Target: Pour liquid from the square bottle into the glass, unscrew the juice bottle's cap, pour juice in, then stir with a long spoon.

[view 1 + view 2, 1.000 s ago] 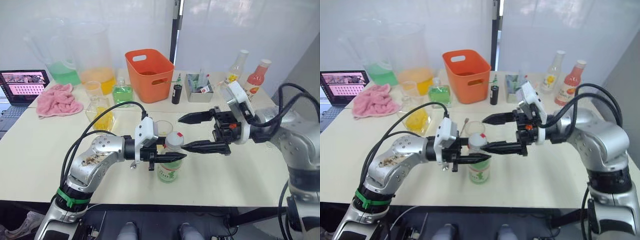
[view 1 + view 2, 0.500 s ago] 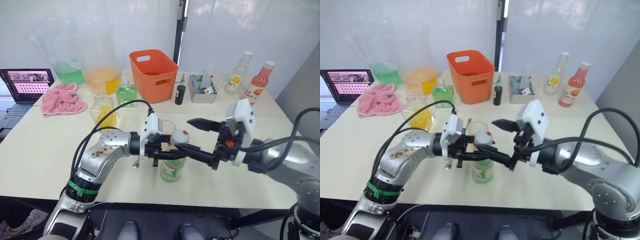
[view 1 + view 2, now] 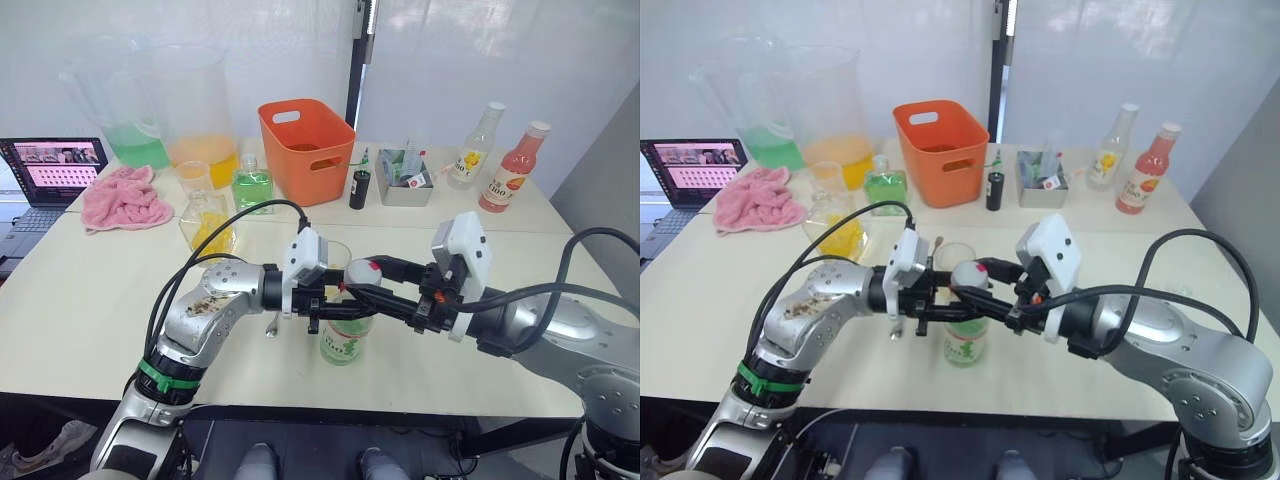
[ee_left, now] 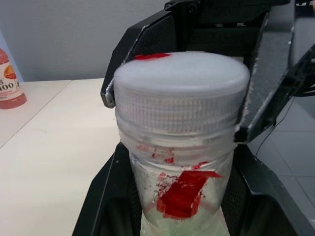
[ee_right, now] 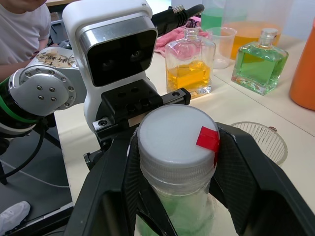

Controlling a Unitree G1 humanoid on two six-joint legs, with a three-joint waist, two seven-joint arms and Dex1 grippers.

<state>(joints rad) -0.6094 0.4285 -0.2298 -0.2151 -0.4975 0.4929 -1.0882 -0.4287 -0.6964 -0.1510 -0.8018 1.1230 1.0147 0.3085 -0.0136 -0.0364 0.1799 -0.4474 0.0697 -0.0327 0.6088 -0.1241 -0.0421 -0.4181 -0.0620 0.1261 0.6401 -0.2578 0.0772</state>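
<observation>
Cream tabletop [image 3: 90, 320], bottles along the rear. Right gripper [image 3: 362, 281] closed round small white screw cap [image 5: 174, 135] from the right; left gripper [image 3: 340, 311] clamped on neck of upright green-labelled clear plastic juice bottle [image 3: 343, 335] (axis vertical). Clear tumbler glass [image 3: 952, 256] just behind.

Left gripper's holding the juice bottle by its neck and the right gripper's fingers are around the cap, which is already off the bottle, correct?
Not quite. The cap is still seated on the juice bottle, as the left wrist view shows. The left gripper does hold the neck, and the right gripper fingers do flank the cap.
</observation>
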